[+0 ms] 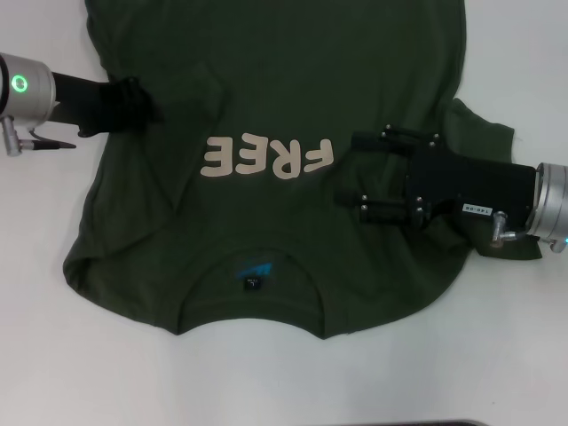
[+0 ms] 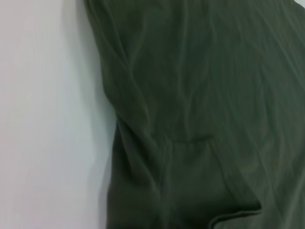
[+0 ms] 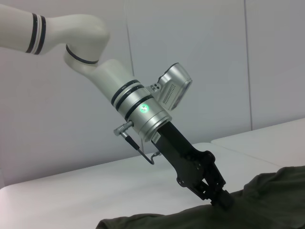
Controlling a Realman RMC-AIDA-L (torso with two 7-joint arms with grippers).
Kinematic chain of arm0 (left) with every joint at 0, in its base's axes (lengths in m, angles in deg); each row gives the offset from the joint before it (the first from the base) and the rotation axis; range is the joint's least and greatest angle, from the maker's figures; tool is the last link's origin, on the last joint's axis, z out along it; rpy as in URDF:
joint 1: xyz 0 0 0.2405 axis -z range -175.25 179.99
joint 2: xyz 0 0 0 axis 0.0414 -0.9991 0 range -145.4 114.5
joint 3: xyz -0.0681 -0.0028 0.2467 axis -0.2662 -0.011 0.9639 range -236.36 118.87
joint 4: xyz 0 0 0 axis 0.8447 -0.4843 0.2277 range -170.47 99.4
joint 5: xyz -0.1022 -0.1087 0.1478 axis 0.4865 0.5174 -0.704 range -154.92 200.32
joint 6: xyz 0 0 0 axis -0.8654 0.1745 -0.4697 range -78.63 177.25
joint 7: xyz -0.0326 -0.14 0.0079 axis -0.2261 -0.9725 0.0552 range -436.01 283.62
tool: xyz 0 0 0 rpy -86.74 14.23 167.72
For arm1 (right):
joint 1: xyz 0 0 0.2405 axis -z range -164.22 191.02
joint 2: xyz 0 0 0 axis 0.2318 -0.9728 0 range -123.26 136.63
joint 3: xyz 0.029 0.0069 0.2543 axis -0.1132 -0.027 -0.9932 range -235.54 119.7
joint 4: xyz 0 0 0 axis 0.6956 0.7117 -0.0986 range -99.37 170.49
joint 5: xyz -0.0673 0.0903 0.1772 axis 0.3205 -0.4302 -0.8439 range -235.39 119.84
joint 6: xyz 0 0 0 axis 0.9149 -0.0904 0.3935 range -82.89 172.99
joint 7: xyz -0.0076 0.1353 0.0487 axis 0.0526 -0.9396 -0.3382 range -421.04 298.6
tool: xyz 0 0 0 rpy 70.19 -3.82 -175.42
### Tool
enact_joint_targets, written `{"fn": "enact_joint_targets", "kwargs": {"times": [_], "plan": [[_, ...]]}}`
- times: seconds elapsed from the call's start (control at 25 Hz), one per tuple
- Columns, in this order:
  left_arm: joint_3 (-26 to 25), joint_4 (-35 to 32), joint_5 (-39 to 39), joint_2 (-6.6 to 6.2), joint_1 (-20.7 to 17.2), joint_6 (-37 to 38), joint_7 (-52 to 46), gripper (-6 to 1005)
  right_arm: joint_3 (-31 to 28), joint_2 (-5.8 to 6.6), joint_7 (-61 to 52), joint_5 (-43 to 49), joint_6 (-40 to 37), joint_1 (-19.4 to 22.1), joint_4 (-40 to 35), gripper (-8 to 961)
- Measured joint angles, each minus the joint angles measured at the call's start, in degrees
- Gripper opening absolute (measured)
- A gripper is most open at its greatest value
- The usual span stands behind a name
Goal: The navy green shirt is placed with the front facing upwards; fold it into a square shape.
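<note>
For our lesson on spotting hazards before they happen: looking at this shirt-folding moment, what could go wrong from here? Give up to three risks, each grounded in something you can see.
1. The left gripper meets the dark olive-green cotton T-shirt at one small spot on its folded-in sleeve; lifting from there could bunch the cloth instead of making a straight fold.
2. The right gripper lies over the shirt beside the cream "FREE" lettering; moving it could drag the cloth askew.
3. The shirt's sleeve near the right gripper is already rumpled, which may spoil a square shape.

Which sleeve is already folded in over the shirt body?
The sleeve on the robot's left, under the left gripper: it lies doubled over the dark olive-green cotton shirt. The right sleeve sticks out flat on the white table, beside the right gripper.
</note>
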Motion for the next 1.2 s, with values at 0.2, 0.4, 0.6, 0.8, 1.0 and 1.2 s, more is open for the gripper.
{"fn": "enact_joint_targets", "kwargs": {"times": [0.2,0.4,0.6,0.8,1.0,1.2], "plan": [[-0.8,1.5,0.4,0.21,-0.4,3.4,0.3,141,-0.1,0.00,0.0,0.0,0.0,0.0,0.0,822],[-1.6,3.0,1.6,0.61,-0.6,7.7,0.7,3,-0.1,0.00,0.0,0.0,0.1,0.0,0.0,822],[-1.9,3.4,5.4,1.50,-0.9,10.2,2.4,27,-0.1,0.00,0.0,0.0,0.3,0.0,0.0,824],[-1.4,2.9,6.9,3.29,-1.0,10.3,2.9,52,0.2,0.00,0.0,0.0,0.4,-0.1,0.0,824],[-1.2,1.7,6.9,4.18,-1.0,9.6,3.6,76,0.3,0.00,0.0,0.0,0.4,-0.1,0.0,824],[-1.2,-1.3,7.4,4.76,-0.6,7.3,5.5,101,0.3,0.00,0.0,0.1,0.4,0.0,0.1,823]]}}
